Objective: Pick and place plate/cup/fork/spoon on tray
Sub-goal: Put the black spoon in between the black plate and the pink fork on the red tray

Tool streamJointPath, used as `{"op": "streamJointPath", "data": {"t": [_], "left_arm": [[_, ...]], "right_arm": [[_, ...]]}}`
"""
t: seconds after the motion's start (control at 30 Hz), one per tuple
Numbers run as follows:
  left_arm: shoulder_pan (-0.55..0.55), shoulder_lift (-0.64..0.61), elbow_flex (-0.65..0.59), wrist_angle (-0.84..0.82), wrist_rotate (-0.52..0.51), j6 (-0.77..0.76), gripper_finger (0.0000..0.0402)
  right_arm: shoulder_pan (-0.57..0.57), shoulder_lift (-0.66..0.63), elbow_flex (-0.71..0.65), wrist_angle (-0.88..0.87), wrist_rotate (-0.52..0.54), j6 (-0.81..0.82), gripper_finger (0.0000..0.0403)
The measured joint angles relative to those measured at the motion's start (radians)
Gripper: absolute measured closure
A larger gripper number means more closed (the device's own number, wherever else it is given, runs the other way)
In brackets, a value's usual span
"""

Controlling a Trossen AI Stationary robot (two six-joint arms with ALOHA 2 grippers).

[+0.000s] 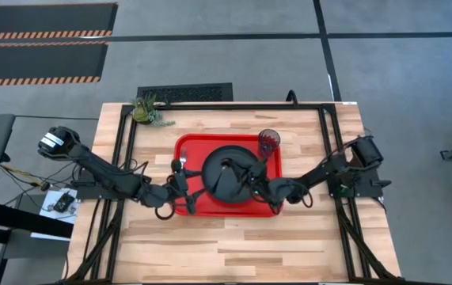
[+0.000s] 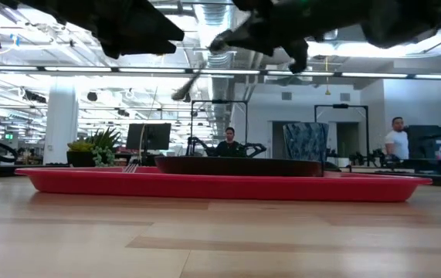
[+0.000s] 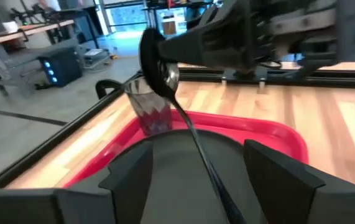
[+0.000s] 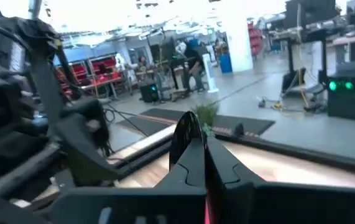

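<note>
Right gripper (image 1: 255, 187) clamps the spoon (image 3: 168, 87) above the plate (image 1: 233, 172); left gripper (image 1: 188, 190) stands wide.

You are looking down at a pale wooden table (image 1: 233, 245) filling the frame's lower middle, a red tray (image 1: 190, 150) lying flat at its centre, a small potted plant (image 1: 148, 111) sitting at its upper left corner.

Left end effector (image 3: 196, 171) spread over plate (image 3: 177, 168); spoon (image 3: 183, 112) in right end effector (image 3: 165, 46); cup (image 3: 150, 106) on tray (image 3: 276, 134).
</note>
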Motion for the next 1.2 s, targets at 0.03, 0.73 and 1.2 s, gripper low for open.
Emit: {"op": "streamJointPath", "data": {"t": [0.03,0.73,1.2], "left_arm": [[0.004,0.0,0.0,-0.001,0.0,0.0,0.0159],[0.053,0.0,0.0,0.034,-0.096,0.099,0.0154],[0.076,0.0,0.0,0.031,-0.187,0.016,0.0154]], "right_arm": [[-0.003,0.009,0.02,0.001,-0.011,-0.017,0.04],[-0.035,0.029,0.129,-0.006,-0.081,-0.149,0.04],[-0.062,0.029,0.138,0.002,-0.162,-0.132,0.0399]]}}
